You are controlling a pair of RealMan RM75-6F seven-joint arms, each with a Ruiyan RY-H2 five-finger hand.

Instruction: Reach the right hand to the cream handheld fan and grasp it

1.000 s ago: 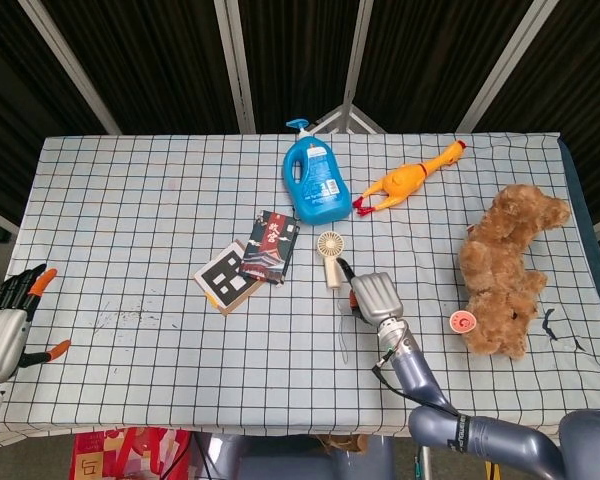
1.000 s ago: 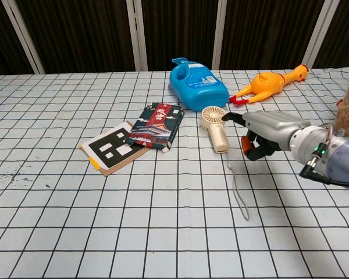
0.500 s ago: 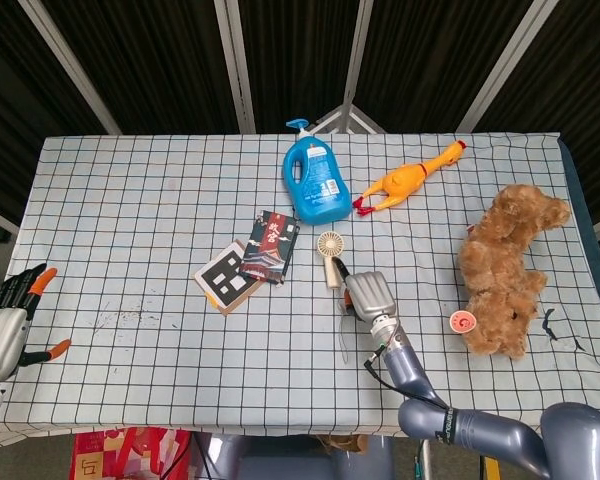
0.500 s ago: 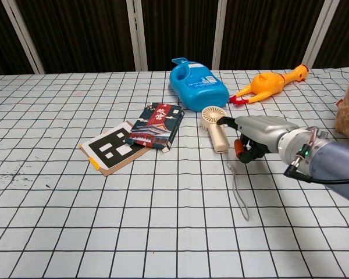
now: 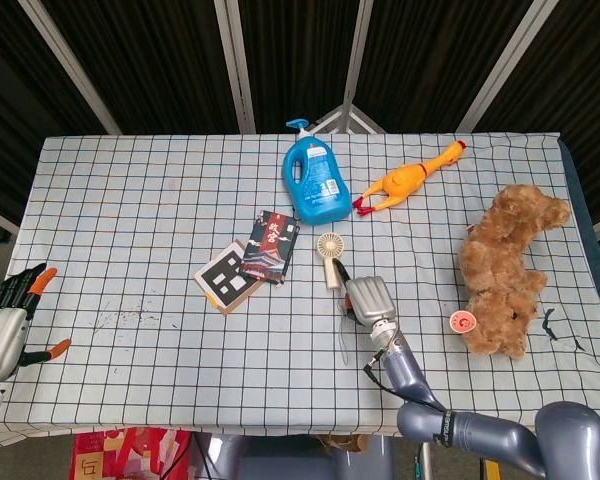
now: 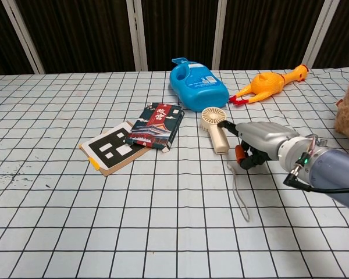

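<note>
1. The cream fan lies flat at frame centre, head toward the blue bottle, its cord trailing toward the lower frame.
2. The right hand sits just right of the fan's handle, fingers curled, grasping nothing; contact cannot be told.
3. Open cloth lies below and right; a booklet crowds the left.
4. The left hand, lower left, rests released.
</note>
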